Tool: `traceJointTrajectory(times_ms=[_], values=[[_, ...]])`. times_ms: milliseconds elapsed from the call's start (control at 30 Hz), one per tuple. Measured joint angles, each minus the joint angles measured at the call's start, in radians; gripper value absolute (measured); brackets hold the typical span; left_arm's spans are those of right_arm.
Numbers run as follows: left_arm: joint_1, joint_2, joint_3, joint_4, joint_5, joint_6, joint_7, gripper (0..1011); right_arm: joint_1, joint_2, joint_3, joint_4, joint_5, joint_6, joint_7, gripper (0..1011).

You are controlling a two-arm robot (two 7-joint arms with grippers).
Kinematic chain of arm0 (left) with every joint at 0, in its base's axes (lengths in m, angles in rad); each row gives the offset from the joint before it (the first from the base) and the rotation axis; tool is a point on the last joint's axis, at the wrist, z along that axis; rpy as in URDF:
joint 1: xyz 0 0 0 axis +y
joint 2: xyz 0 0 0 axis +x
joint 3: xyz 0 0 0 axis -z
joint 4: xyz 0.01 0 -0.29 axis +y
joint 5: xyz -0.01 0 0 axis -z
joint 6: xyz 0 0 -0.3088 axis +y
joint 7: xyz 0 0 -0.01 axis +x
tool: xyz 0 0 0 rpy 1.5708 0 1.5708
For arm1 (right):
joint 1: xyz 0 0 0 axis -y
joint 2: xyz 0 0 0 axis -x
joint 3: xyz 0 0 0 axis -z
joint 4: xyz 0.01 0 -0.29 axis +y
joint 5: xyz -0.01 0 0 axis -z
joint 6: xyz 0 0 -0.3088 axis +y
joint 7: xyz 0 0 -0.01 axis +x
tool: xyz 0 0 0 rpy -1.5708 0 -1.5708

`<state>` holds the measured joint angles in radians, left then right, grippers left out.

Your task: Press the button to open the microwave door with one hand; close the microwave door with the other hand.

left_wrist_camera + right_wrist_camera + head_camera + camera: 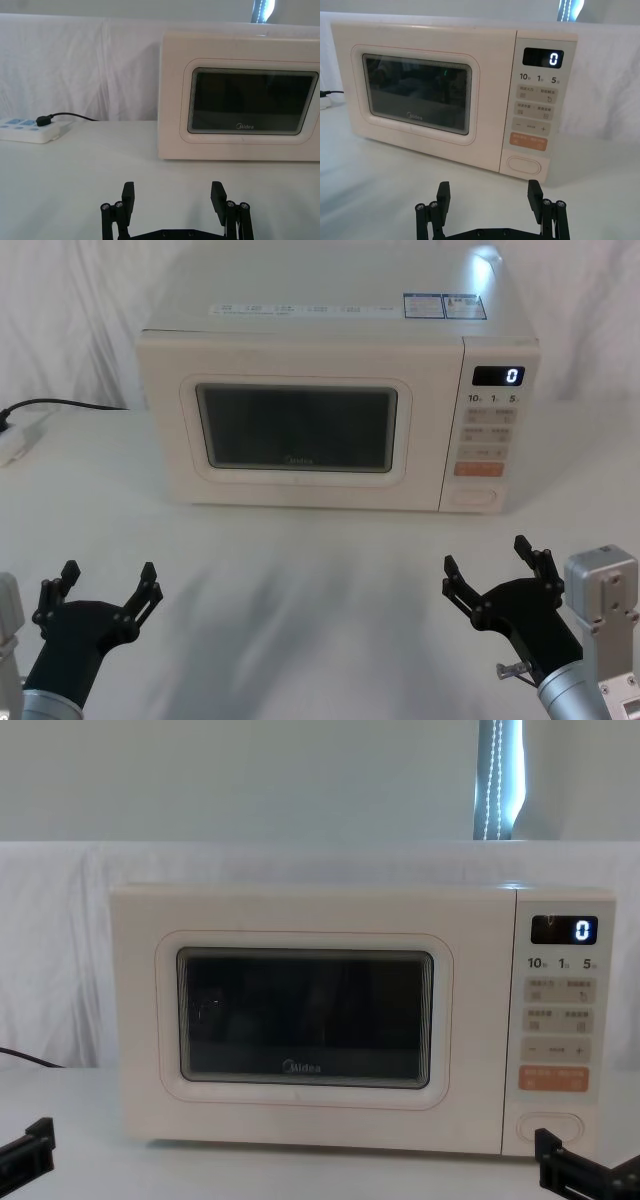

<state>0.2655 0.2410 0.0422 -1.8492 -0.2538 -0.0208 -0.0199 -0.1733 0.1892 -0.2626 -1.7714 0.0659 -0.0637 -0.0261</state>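
Observation:
The cream microwave [330, 330] stands at the back of the white table, its door [300, 428] shut flush with the control panel. The wide cream button [473, 497] sits at the panel's bottom, under the orange key, and shows as well in the right wrist view [524, 165] and the chest view [549, 1127]. My right gripper [490, 565] is open, low over the table in front of the button, well short of it. My left gripper [108, 582] is open near the table's front left, far from the door [252, 102].
A white power strip [18, 440] with a black cable plugged in lies on the table left of the microwave, seen too in the left wrist view [30, 129]. A white cloth backdrop hangs behind. Bare table [300, 590] stretches between the grippers and the microwave.

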Motion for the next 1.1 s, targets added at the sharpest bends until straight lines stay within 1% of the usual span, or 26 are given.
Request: traceJointTrajectory(times_ms=[1100], values=[[0.000, 0.000, 0.000, 0.000, 0.000, 0.000, 0.000, 1001, 0.000, 0.000, 0.000, 0.000, 0.000, 0.000, 0.000, 1002]])
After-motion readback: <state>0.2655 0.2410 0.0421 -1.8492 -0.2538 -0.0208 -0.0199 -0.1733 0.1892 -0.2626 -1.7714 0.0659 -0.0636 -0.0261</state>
